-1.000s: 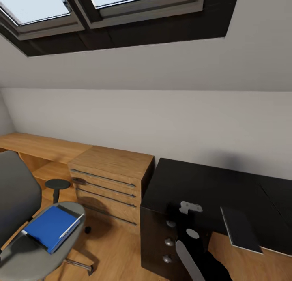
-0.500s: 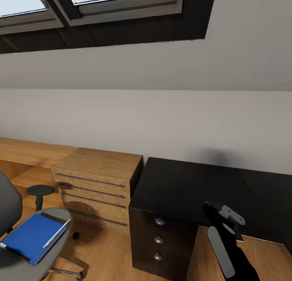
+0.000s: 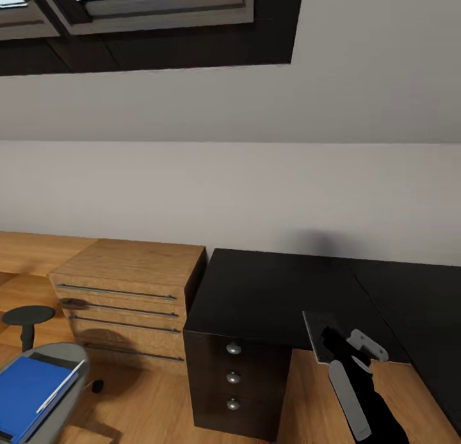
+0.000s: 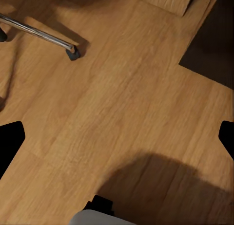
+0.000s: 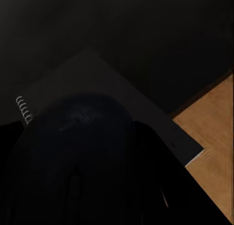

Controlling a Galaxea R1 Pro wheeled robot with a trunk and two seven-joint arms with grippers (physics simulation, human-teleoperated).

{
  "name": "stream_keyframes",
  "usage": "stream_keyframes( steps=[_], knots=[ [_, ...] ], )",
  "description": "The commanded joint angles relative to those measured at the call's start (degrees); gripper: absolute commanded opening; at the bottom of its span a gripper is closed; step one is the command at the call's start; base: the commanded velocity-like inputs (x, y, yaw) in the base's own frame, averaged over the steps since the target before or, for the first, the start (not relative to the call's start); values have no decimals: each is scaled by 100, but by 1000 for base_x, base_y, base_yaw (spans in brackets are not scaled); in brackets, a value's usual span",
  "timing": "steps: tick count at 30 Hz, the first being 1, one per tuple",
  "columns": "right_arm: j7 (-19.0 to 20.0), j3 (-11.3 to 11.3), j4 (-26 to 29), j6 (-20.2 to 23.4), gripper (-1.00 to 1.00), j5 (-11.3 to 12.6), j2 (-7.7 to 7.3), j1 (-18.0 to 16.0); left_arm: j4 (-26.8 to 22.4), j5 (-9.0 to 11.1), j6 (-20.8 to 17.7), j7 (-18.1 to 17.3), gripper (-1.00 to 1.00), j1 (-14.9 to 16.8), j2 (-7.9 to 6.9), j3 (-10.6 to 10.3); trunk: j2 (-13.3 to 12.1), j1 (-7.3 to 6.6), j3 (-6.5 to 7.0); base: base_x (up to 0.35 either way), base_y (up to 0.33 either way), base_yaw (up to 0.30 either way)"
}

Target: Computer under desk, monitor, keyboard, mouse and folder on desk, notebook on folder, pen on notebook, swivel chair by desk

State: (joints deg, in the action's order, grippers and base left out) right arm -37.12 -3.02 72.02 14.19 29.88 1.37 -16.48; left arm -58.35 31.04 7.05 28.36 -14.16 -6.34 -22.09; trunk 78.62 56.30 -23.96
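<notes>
Right tool [image 3: 351, 345] closed around the mouse [image 5: 83, 135], carried low over the desk [image 3: 269, 290] front edge, just above the notebook [image 5: 126, 105] lying there, probably to set it down. Left tool [image 4: 117, 137] spread open, empty, above floor beside the desk. Folder [image 3: 25, 393] on the swivel chair [image 3: 61, 357], well apart from the desk.

Right arm [image 3: 358, 399]: black casing with a long pale grey inlay panel; light grey metal bracket at the wrist. Left wrist view: black fingers [image 4: 9, 142], pale grey housing edge.
</notes>
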Motion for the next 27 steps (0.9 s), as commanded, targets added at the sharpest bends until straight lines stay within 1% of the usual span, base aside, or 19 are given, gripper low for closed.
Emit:
stream_keyframes(
  steps=[1,5,12,18,19,24,27],
  knots=[
    [-32,-5,-9,-6,-100,40,4,-5,-8,60,42,29,100,1,-8,-24,4,0,-5,0,0,-270],
    [-32,-5,-38,-134,-100,44,4,-5,-5,60,42,29,100,1,-8,-25,4,0,-5,0,0,-280],
    [-32,3,-126,-153,-100,37,4,-5,3,60,42,29,100,1,-8,-25,4,0,-7,0,0,-293],
    [-47,-5,-196,-160,-100,19,4,-13,8,61,42,29,100,1,-8,-25,4,0,-59,0,0,-25],
    [-59,-5,-197,-267,-100,18,4,-13,8,60,42,29,100,1,-8,-25,4,0,-68,0,0,-67],
    [-67,-14,-198,-368,-100,10,1,-13,8,60,42,29,100,1,-7,-27,4,0,-91,0,0,-197],
    [-60,-15,-198,-421,-100,17,3,-13,8,60,42,29,100,1,-7,-24,4,0,-92,0,0,-86]
  ],
)
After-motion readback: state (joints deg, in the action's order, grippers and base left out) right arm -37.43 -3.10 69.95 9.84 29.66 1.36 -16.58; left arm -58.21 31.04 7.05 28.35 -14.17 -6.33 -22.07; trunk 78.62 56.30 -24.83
